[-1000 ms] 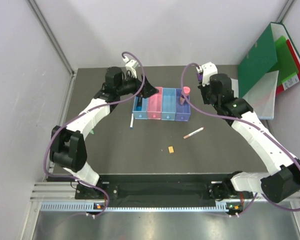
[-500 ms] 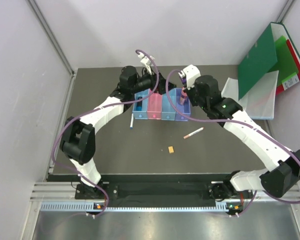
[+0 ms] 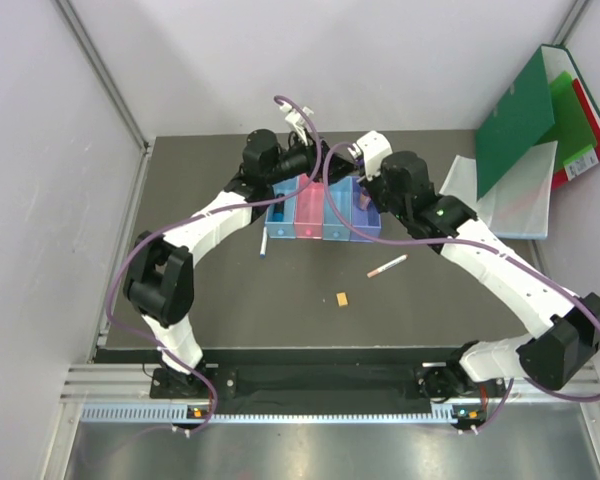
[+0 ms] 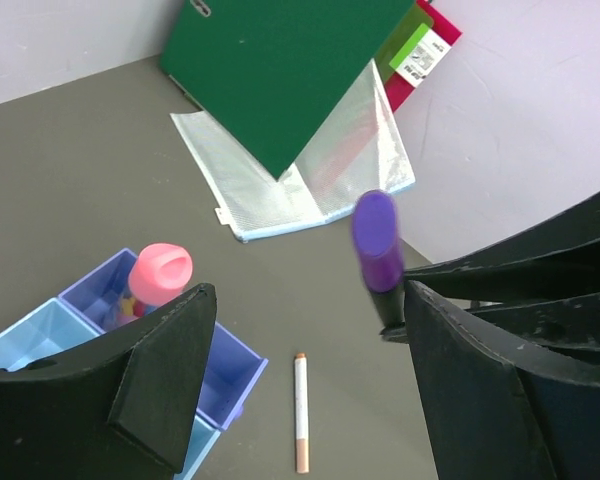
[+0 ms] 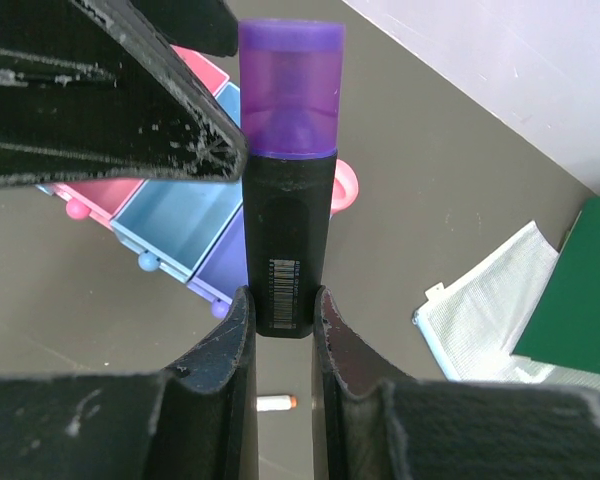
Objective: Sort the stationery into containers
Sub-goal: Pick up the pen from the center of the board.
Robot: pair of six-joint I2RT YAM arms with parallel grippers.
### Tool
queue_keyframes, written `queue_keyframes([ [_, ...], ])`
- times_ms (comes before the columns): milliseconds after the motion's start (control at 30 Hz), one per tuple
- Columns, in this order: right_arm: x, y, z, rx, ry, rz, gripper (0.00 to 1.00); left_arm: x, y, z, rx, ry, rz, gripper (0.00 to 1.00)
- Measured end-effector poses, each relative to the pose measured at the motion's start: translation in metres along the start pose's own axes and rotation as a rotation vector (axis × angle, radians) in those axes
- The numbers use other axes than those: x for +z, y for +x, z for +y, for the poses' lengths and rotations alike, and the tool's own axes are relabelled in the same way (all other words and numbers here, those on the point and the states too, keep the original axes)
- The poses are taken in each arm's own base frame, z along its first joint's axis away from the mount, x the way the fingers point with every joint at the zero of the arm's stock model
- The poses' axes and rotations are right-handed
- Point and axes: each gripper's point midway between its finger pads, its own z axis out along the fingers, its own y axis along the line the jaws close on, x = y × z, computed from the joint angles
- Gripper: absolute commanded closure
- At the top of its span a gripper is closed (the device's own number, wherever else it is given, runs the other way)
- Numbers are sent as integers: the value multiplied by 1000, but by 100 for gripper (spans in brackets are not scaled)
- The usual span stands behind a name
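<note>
Left arm [image 3: 208,222]: reaching far forward, angled inward; elbow out to the left
Left gripper [image 4: 302,372]: jaws spread wide; nothing clamped
Right arm [image 3: 492,262]: reaching far forward, angled inward
Right gripper [image 5: 280,325]: fingers pinched on the purple marker [image 5: 288,190], at its black end
Grippers: tips close together, facing each other

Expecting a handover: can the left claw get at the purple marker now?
Probably yes. The left claw is open, the purple marker stands between its fingers with nothing in the way, and the right claw grips only its black end.
</note>
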Motion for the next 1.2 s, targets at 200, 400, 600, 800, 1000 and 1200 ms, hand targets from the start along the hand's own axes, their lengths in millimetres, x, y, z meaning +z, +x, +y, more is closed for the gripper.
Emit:
queue_keyframes([
  [200,6,1,2,-8,0,3,100,4,0,-11,-8,26,-3,22],
  [400,10,0,5,-13,-4,4,100,10,-7,-20,5,50,-18,25],
  [600,10,-11,3,-5,2,-23,100,18,-6,-18,4,58,-21,30],
  [800,10,-12,2,-4,6,-26,100,21,0,-15,-14,56,-11,56],
  [1000,11,-14,1,-4,13,-28,100,23,0,-17,-15,64,-15,64],
  [1200,12,-14,0,-2,20,-27,100,25,-2,-21,-17,78,-19,89],
])
